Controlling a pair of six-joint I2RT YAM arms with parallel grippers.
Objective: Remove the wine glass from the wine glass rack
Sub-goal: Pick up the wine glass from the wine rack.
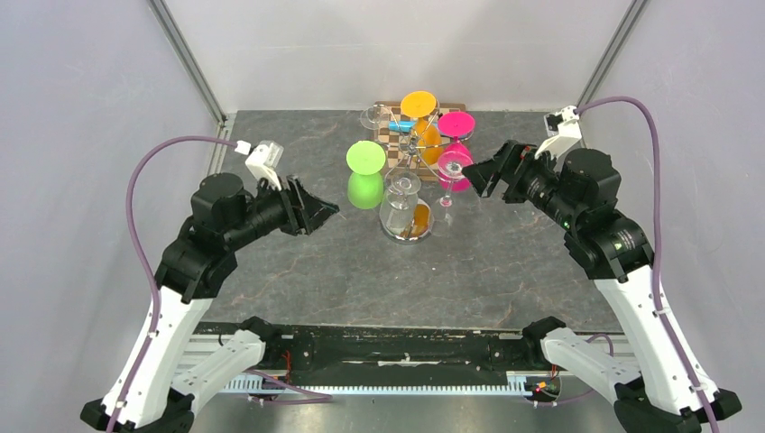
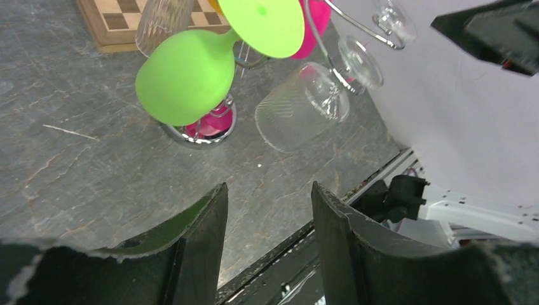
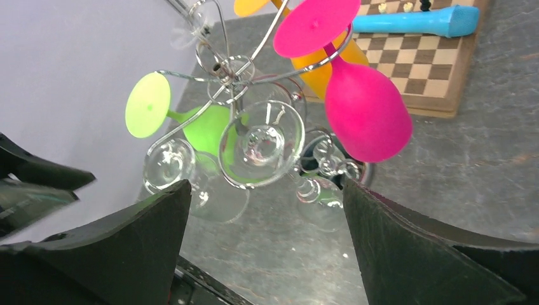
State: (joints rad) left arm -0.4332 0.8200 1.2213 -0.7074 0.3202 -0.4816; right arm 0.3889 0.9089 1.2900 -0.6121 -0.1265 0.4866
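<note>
You have the wine glass rack (image 1: 413,152) standing mid-table in front of a chessboard (image 1: 390,135), its pole upright and its long axis vertical. The green wine glass (image 1: 364,176) and pink wine glass (image 1: 456,153) hang feet up, bowls down. The left gripper (image 1: 323,209) and right gripper (image 1: 476,177) flank the rack, jaws apart, holding nothing.

A dark grey, marbled tabletop (image 1: 298,271) carries the wine glass rack (image 2: 202,141), which stands on its round chrome base near the middle. A wooden chessboard (image 3: 419,76) lies flat just behind it.
</note>
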